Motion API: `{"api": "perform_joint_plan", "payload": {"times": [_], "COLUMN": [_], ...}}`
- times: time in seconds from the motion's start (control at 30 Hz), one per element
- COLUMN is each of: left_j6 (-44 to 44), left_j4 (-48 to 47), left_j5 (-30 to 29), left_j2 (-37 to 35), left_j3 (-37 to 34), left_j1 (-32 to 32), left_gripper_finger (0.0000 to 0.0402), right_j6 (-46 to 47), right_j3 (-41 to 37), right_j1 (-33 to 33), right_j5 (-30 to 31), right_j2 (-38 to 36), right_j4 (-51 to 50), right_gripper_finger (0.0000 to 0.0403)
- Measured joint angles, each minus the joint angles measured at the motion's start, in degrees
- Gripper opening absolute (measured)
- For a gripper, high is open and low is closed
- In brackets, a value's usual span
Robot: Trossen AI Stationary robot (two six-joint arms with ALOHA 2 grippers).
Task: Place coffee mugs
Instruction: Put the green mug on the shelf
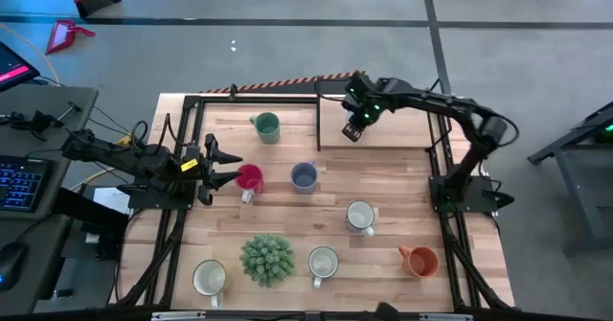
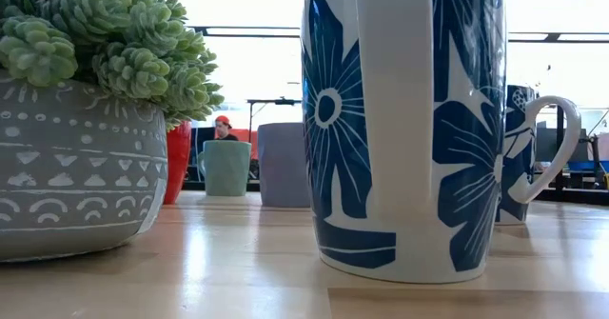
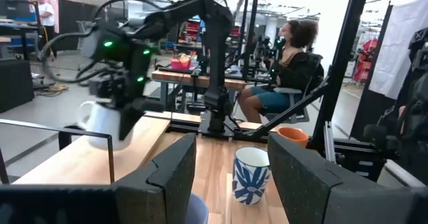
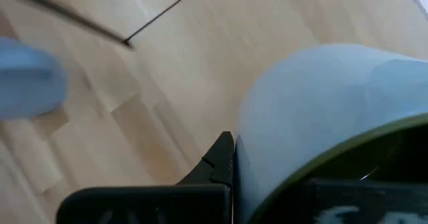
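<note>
Mugs being set out: one white ceramic mug with a dark olive rim (image 3: 105, 122) is grasped by the right pincer (image 1: 356, 126), clenched on its rim, over the far middle of the worktop (image 1: 287, 220) by a black metal frame rail (image 1: 318, 120). In the right wrist view the pale wall of this mug fills the space just beside the finger (image 4: 217, 158), with bare wood below; whether the base touches the wood cannot be told. Step in hand is judged to be the carry or set-down of this mug; next move calls for lowering it upright and letting go.

Left pincer (image 1: 222, 166) is held released at the worktop's left side, with the red round ceramic mug (image 1: 249, 178) just beside its fingertips, not grasped.

Outward, other mugs stand apart:
- teal green mug (image 1: 265, 126), far left
- blue-grey mug (image 1: 304, 175), centre
- white mug with blue flower print (image 1: 360, 216), right of centre
- orange mug (image 1: 420, 260), near right
- two more white mugs (image 1: 323, 263) (image 1: 209, 278), either side of the spiky green potted plant (image 1: 266, 259).
</note>
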Motion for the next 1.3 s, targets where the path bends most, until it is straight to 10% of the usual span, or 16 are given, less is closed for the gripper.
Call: {"api": "perform_joint_plan", "payload": {"times": [0.57, 1.3], "left_j6": [0.0, 0.0], "left_j4": [0.0, 0.0], "left_j5": [-0.2, -0.1], "left_j2": [0.0, 0.0], "left_j3": [0.0, 0.0], "left_j1": [0.0, 0.0], "left_gripper_finger": [0.0174, 0.0174], "right_j6": [-13.2, -13.0], "right_j3": [35.4, 37.3], "right_j1": [-1.5, -2.0], "right_j5": [-2.6, -2.6], "right_j2": [22.9, 26.8], "right_j4": [-18.1, -19.0], "right_gripper_finger": [0.0000, 0.0000]}}
